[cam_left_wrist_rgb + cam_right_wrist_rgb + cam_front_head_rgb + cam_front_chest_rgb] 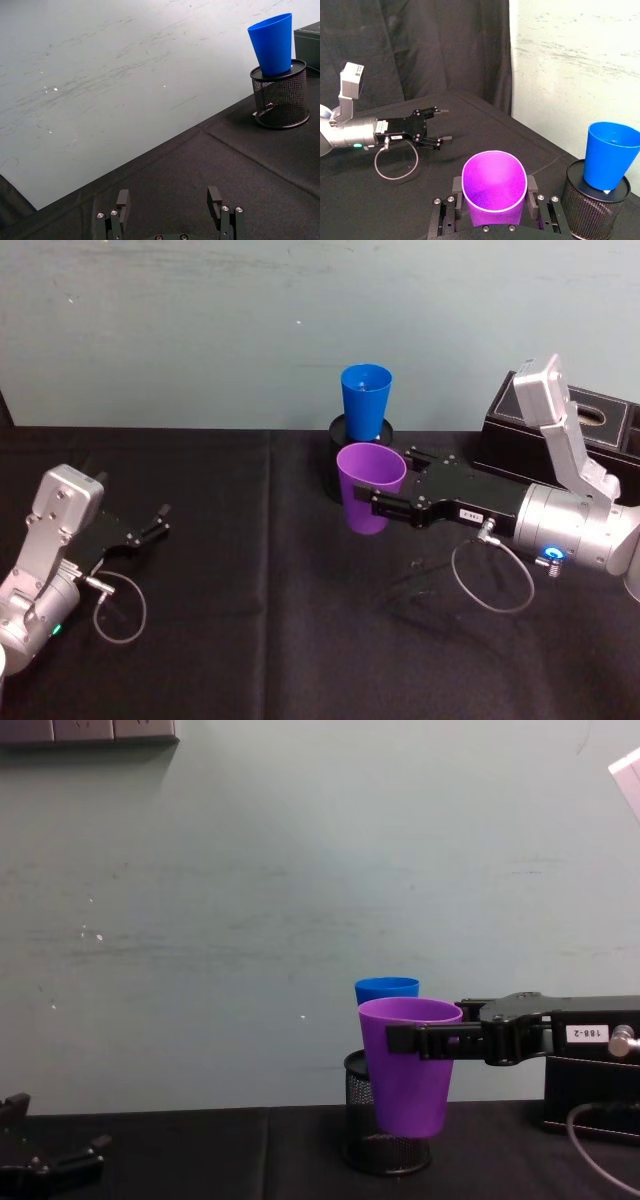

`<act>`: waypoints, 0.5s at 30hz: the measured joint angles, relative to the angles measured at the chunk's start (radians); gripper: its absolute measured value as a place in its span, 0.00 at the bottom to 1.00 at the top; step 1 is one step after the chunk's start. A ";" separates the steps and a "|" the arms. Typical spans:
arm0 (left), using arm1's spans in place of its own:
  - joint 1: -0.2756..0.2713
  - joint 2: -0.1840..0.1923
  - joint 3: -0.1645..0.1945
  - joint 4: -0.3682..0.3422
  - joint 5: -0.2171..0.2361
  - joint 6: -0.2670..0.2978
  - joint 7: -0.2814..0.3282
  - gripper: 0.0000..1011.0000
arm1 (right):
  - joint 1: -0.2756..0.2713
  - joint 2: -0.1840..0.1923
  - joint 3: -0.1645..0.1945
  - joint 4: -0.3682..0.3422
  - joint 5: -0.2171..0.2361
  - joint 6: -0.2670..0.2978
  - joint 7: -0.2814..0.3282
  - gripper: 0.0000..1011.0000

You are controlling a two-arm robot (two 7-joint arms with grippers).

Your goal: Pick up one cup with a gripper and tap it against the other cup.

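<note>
- while the right gripper (388, 480) is reaching in from the robot's right, its two fingers are closing on the purple cup (370, 490) just below the rim, one on each side – a firm hold.
- the purple cup is staying upright and, judging from the chest view, is hanging clear of the black cloth (250, 640), not resting on it.
- the blue cup (365, 400) is sitting upright on the flat top of the black mesh pen holder (280, 100), behind the purple cup and higher than it. the two are near, but the right wrist view is showing a gap between them.
- the left gripper (155, 525) is lying parked on the cloth at the robot's left, fingers spread wide and holding nothing.
- step in hand, as i'm reading it: carrying the purple cup over for the tap, with contact not yet made.
- risk: the blue cup is only perching on the holder, so a push that is too hard could be tipping it off or shoving the holder over.
- risk: the purple cup is riding lower than the blue one, so a straight move could be hitting mesh instead of cup.
- risk: the purple rim is looking nearly round in the right wrist view, but thin plastic could be slipping or popping out on impact.
</note>
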 joint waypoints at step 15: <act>0.000 0.000 0.000 0.000 0.000 0.000 0.000 1.00 | 0.000 -0.001 0.001 0.002 -0.001 -0.002 0.002 0.72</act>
